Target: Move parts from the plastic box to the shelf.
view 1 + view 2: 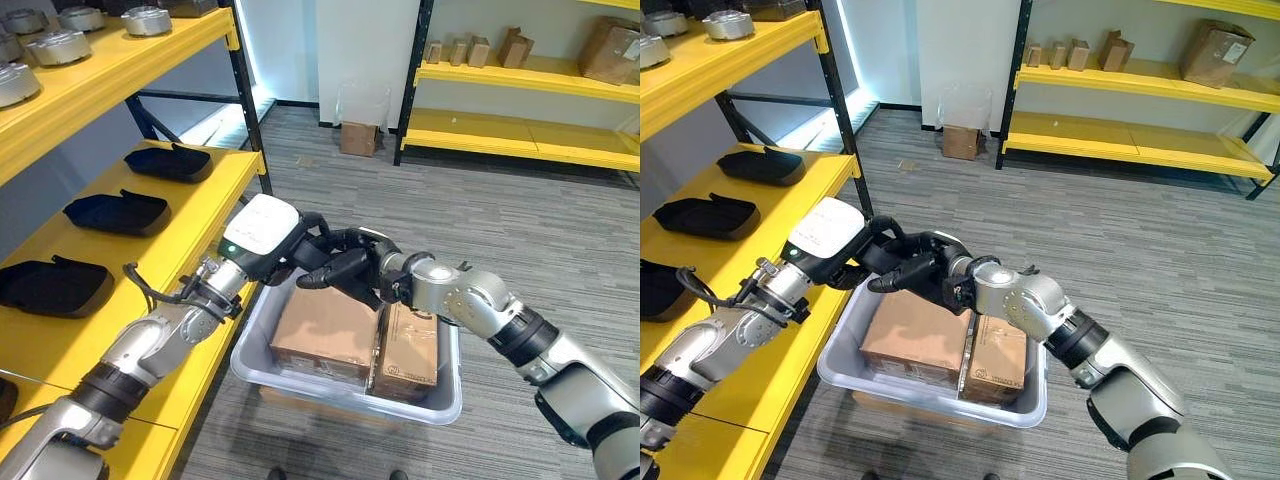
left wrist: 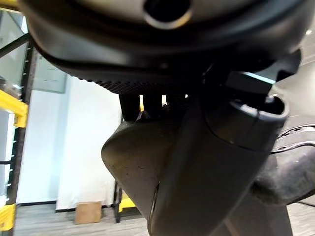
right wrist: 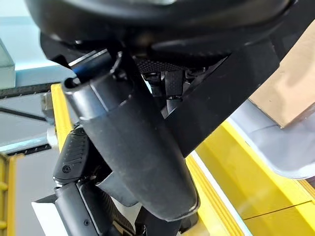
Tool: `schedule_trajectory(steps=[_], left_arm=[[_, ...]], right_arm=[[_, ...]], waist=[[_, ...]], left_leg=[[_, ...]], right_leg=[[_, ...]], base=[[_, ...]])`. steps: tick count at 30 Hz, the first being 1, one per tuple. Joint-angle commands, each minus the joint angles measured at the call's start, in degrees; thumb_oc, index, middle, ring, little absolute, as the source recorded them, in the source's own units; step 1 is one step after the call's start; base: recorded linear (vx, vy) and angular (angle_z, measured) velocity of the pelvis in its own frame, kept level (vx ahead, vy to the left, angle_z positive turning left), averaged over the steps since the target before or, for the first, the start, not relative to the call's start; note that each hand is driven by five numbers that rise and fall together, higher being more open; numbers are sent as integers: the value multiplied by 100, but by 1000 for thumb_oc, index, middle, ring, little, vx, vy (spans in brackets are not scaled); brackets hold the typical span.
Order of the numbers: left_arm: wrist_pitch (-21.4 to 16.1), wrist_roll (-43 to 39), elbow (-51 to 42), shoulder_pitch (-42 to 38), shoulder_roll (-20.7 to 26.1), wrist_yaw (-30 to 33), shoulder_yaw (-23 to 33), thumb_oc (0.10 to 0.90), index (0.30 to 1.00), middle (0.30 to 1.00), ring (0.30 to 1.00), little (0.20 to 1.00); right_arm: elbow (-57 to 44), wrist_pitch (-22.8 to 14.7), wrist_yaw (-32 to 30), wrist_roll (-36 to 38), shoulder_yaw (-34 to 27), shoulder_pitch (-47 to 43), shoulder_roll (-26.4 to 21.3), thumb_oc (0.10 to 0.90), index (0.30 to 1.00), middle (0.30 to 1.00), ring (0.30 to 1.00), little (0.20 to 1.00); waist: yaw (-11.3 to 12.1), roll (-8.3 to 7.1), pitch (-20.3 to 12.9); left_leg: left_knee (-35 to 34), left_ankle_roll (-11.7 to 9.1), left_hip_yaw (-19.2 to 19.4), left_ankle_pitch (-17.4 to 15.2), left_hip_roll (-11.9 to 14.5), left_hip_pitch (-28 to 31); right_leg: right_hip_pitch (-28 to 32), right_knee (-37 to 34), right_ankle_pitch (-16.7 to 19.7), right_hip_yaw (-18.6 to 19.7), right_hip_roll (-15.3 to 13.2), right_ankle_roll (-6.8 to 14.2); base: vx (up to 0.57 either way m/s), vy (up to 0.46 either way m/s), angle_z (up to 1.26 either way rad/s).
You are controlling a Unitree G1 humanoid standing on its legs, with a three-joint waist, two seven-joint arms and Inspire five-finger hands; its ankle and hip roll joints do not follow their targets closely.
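Yellow shelf (image 1: 150,300) edge beside plastic box (image 1: 440,400), left hand's fingers (image 1: 335,272) grasping one dark part (image 3: 133,147) above rim.

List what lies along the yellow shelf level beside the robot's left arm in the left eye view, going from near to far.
Nearest black part → middle black part → farthest black part, each lying apart from the next on the yellow shelf.

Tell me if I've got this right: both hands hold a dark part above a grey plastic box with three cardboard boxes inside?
Not quite: the left eye view shows two cardboard boxes, not three, in the grey plastic box. Only the left hand holds the dark part above it.
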Motion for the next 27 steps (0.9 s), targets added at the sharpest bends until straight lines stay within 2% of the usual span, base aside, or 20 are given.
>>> schedule_trajectory(steps=[1,2,3,4,5,7,8,9,10,12,13,17,22,27], left_arm=[[-655,-589,23,1028,41,243,-440,400,300,300,300,300],[-710,-567,32,1072,54,229,-408,400,300,300,300,300],[-742,-571,43,1091,73,220,-386,400,300,300,300,300],[-784,-577,47,1108,92,192,-348,400,300,300,300,300],[-748,-569,-3,1134,124,149,-294,400,300,300,300,300],[-713,-553,-11,1160,114,148,-268,400,300,300,300,300],[-723,-522,-4,1201,150,161,-252,400,300,300,300,300],[-747,-482,-29,1258,180,185,-209,400,300,300,300,300],[-745,-476,-39,1268,166,187,-199,400,300,300,300,300],[-794,-484,-113,1326,321,207,-191,400,300,300,300,300],[-808,-524,-137,1323,397,219,-217,400,300,300,300,300],[-923,-669,-100,1197,516,178,-253,400,300,300,300,300],[-899,-802,-157,1070,492,-11,-223,400,300,300,300,300],[-804,-840,-247,976,364,-202,-184,400,300,300,300,300]], right_arm=[[914,-2545,-231,-829,-3384,-1243,-891,900,1000,1000,1000,1000],[880,-2363,0,-1405,-3355,-1293,-1045,900,1000,1000,1000,1000],[864,-2243,54,-1650,-3340,-1322,-1146,900,1000,1000,1000,1000],[859,-1933,164,-2322,-3296,-1384,-1316,900,1000,1000,1000,1000],[980,-1529,712,-3604,-3062,-1557,-1664,900,1000,1000,1000,1000],[1115,-1490,1011,-4056,-2807,-1715,-1882,900,1000,1000,1000,1000],[1220,-1383,1321,-4479,-2524,-1834,-2147,900,1000,1000,1000,1000],[1486,-1417,1699,-5097,-2074,-2042,-2487,900,1000,1000,1000,1000],[1566,-1471,1755,-5182,-1973,-2117,-2523,900,1000,1000,1000,1000],[2164,-2036,2132,-5997,-1000,-2660,-3042,900,1000,1000,1000,1000],[2503,-2383,2152,-5959,-411,-2997,-3232,900,1000,1000,1000,1000],[2929,-2704,2234,-5700,480,-3615,-3237,900,1000,1000,1000,1000],[2936,-2618,2106,-5639,413,-3555,-3027,900,1000,1000,1000,1000],[2764,-2441,2120,-5744,-100,-3123,-2631,900,1000,1000,1000,1000]], waist=[[344,-21,-669],[345,-32,-686],[341,-40,-692],[337,-52,-698],[318,-86,-694],[301,-96,-696],[292,-146,-700],[294,-183,-696],[294,-171,-696],[327,-251,-703],[347,-284,-702],[383,-284,-689],[409,-254,-667],[434,-219,-643]], left_leg=[[3,-210,-99,-118,365,147],[5,-214,-103,-120,365,146],[7,-219,-106,-122,367,145],[10,-222,-107,-127,372,144],[11,-218,-95,-135,364,155],[9,-220,-69,-130,359,156],[20,-238,-48,-164,358,176],[8,-235,-21,-129,358,157],[8,-237,-17,-127,356,155],[8,-263,14,-107,364,137],[5,-271,18,-92,366,134],[-4,-280,16,-60,379,124],[-6,-266,-9,-69,379,134],[-6,-247,-34,-92,369,135]], right_leg=[[-117,540,-130,-669,-574,193],[-115,537,-125,-673,-574,203],[-118,539,-122,-675,-575,209],[-122,544,-119,-684,-578,218],[-118,547,-108,-690,-588,232],[-131,543,-95,-680,-590,243],[-114,551,-118,-688,-596,263],[-144,542,-76,-697,-594,262],[-147,540,-74,-697,-596,264],[-144,524,-49,-743,-591,285],[-137,511,-27,-770,-588,299],[-118,489,0,-825,-588,316],[-102,489,-8,-835,-590,317],[-107,499,-35,-829,-600,312]], base=[[19,-40,0],[18,-36,1],[0,0,0],[0,-36,0],[-4,-34,0],[0,0,0],[0,0,0],[0,0,0],[-39,-33,0],[-23,-38,-2],[-13,-30,-3],[-6,-13,-7],[1,0,-12],[-2,4,1]])
